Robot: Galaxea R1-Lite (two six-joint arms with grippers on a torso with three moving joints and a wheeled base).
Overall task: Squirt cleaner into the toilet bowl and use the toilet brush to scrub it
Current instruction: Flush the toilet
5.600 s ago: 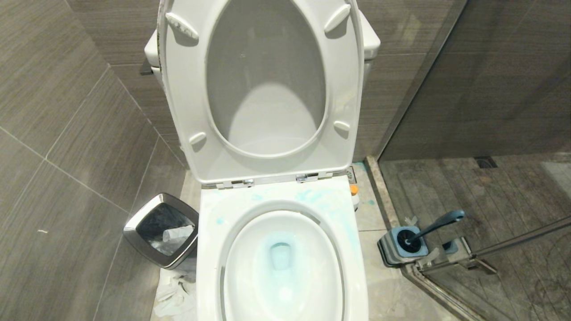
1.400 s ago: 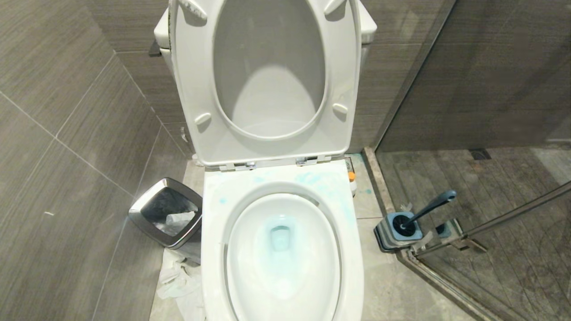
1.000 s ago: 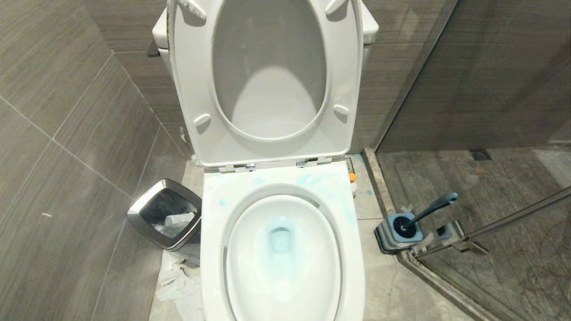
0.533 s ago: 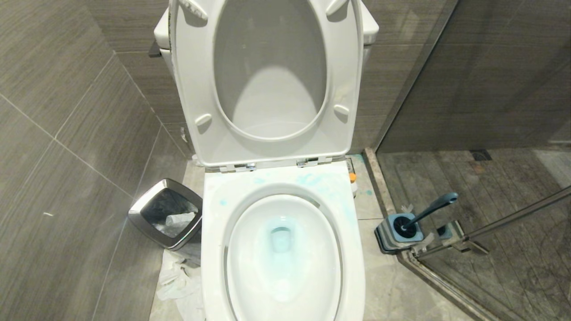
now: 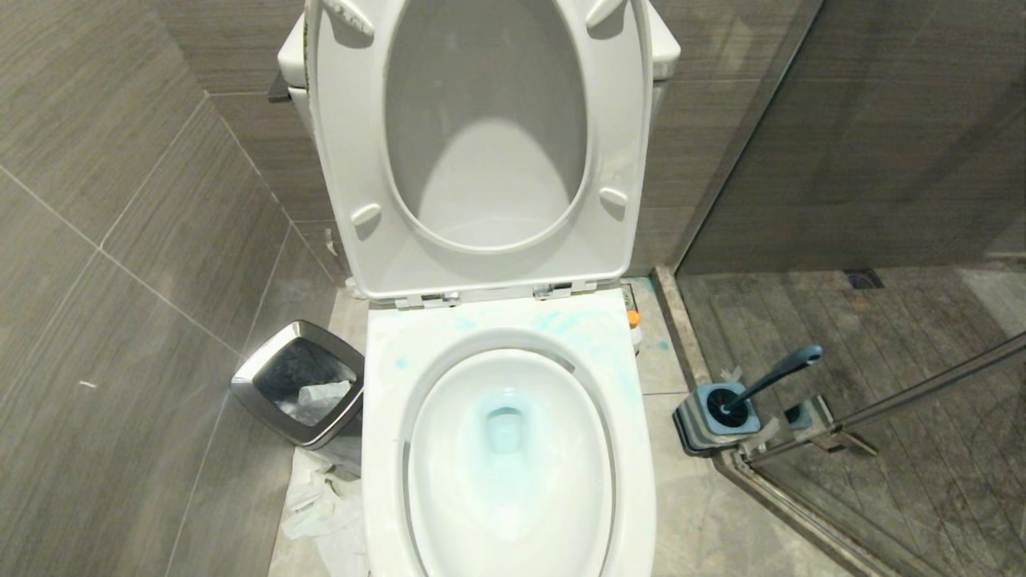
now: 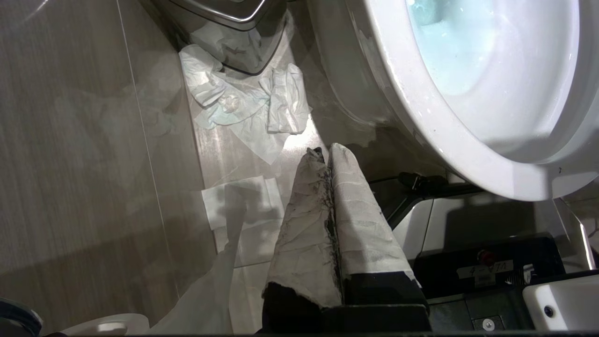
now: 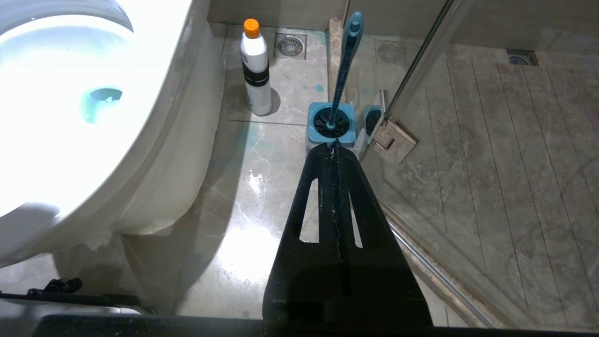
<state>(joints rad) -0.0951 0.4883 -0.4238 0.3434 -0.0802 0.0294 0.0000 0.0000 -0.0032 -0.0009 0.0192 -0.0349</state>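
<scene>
while neither arm shows from the head, we see both from the wrists: our left claw, wrapped in paper, is pressed shut on nothing, low beside the bowl. our right claw is likewise shut and empty, pointing at the brush, which stands in its holder on the floor to our right, well apart from the bowl.

cleaner already smears the back of the rim and tints the water, so we judge the squirting largely done and the brush still to be fetched. the next move calls for the right claw to open, reach the upper part of the leaning handle, close on it and lift it straight out of the holder.

a white bottle with an orange cap stands between bowl and holder, near the reach path. the glass door and its hinge sit just beside the holder, leaving little room. on our left, a bin and crumpled tissue lie on the floor.
</scene>
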